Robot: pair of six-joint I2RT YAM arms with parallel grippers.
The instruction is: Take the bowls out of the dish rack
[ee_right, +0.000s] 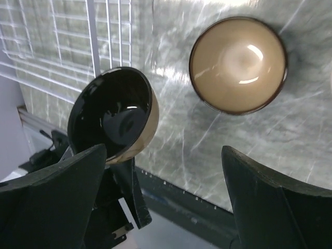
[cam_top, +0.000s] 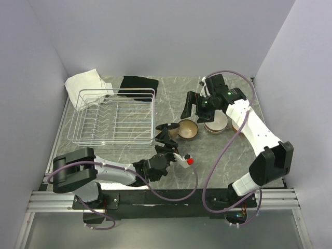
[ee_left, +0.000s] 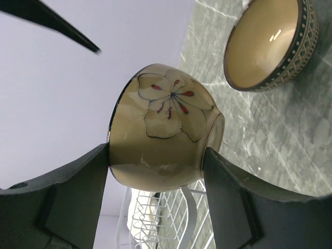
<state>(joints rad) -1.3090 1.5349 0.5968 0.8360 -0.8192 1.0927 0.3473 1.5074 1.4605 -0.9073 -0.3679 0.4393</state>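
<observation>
Both arms share one build: the left arm (cam_top: 111, 170) and right arm (cam_top: 254, 129) have glossy white link shells between chunky black joint housings. A thin purple cable (cam_top: 231, 71) loops along each. A small green light (cam_top: 227, 94) glows on the right wrist's black housing; a round red knob (cam_top: 190, 161) sits on a white bracket by the left wrist. The left fingers (ee_left: 78, 199) and right fingers (ee_right: 49, 199) are broad, matte black wedges. Both bases stand on a ribbed aluminium rail (cam_top: 155, 199) along the bench's (cam_top: 218, 150) near edge.

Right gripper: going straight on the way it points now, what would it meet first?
Probably bare tabletop, in the gap between the black-lined bowl held by the left gripper and the tan bowl.
</observation>
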